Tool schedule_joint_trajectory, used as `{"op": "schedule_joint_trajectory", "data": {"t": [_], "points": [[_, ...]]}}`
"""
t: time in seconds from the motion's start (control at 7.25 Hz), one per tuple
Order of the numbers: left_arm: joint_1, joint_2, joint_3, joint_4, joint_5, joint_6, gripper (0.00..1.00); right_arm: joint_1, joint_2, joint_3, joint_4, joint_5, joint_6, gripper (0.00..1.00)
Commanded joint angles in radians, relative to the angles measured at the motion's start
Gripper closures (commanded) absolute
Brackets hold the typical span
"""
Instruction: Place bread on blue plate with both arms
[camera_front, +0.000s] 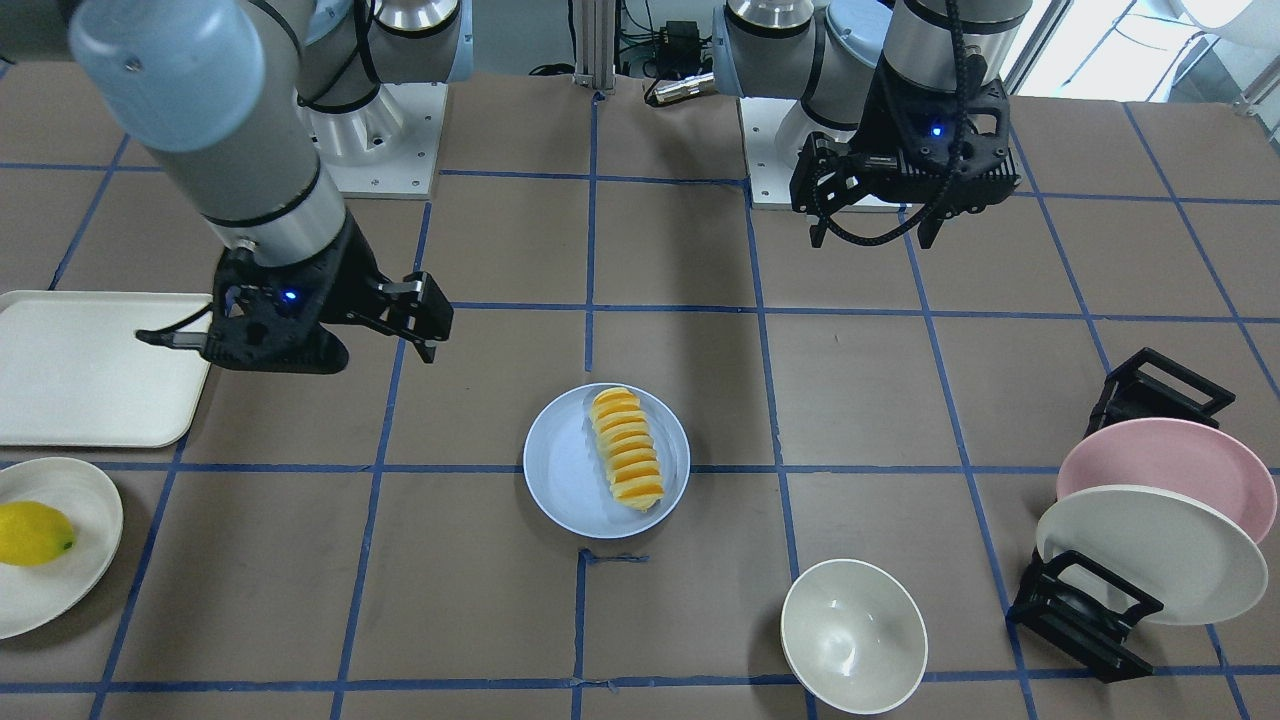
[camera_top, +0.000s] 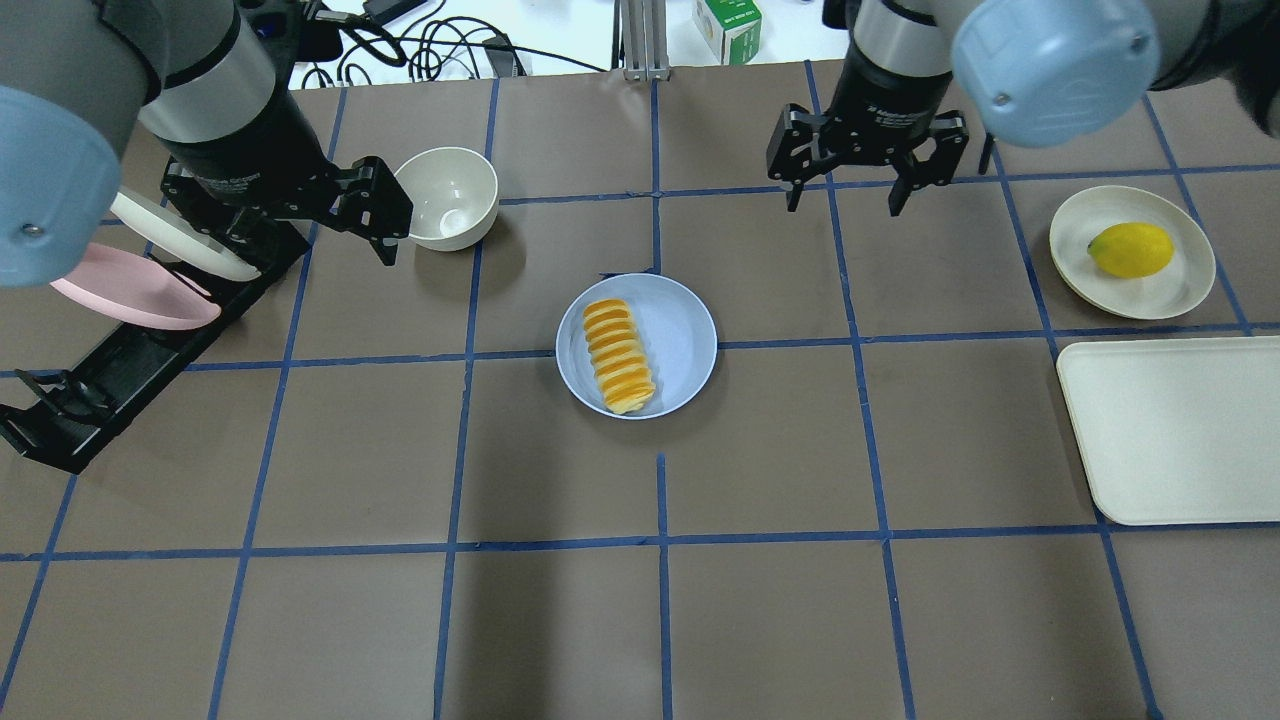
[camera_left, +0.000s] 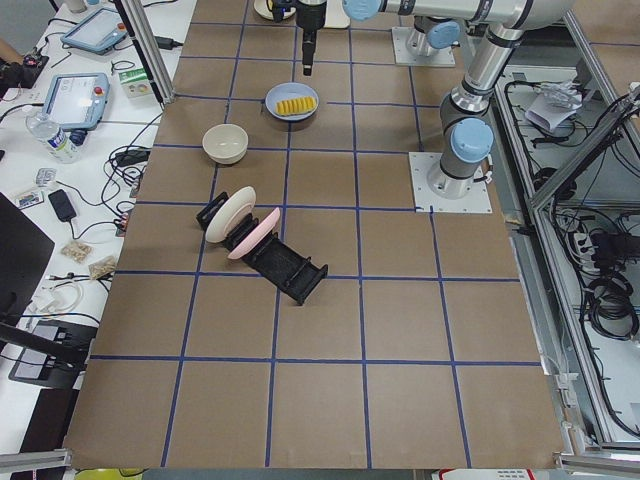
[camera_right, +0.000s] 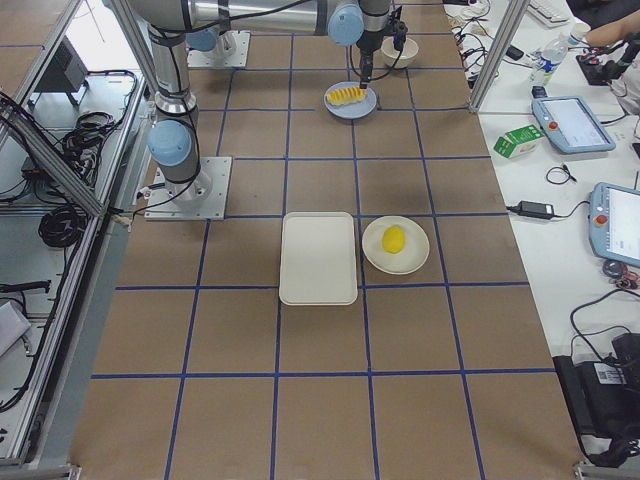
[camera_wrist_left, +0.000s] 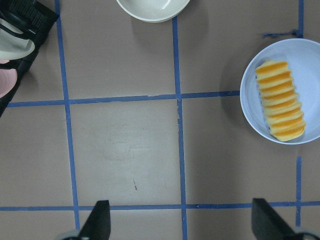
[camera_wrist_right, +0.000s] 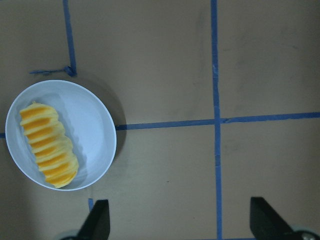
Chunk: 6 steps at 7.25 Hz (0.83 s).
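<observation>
The bread (camera_top: 618, 357), a ridged pale-yellow loaf with orange tops, lies on the blue plate (camera_top: 680, 335) at the table's middle, toward one side of it. Both also show in the front view: bread (camera_front: 628, 449) and plate (camera_front: 565, 470). My left gripper (camera_top: 385, 225) hangs open and empty above the table, well to the plate's left, near a white bowl. My right gripper (camera_top: 845, 198) hangs open and empty beyond the plate's right. The left wrist view shows the bread (camera_wrist_left: 280, 100) at upper right. The right wrist view shows the bread (camera_wrist_right: 48, 145) at left.
A white bowl (camera_top: 447, 197) stands by the left gripper. A black rack (camera_top: 110, 385) holds a pink plate (camera_top: 130, 290) and a cream plate (camera_top: 165, 232) at far left. A lemon (camera_top: 1130, 250) on a cream plate and a cream tray (camera_top: 1180, 430) are at right.
</observation>
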Motion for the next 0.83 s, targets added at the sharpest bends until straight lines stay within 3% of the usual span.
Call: {"op": "schedule_joint_trajectory", "data": {"t": [0.0, 0.28, 0.69], "points": [[0.0, 0.001, 0.0, 0.0, 0.0, 0.001, 0.0, -0.06, -0.107, 0.065, 0.058, -0.031, -0.024, 0.0], [0.002, 0.001, 0.0, 0.0, 0.0, 0.002, 0.0, -0.071, -0.194, 0.176, 0.024, -0.067, -0.056, 0.0], [0.002, 0.001, 0.002, 0.0, -0.001, 0.002, 0.0, -0.066, -0.203, 0.169, 0.035, -0.068, -0.046, 0.0]]}}
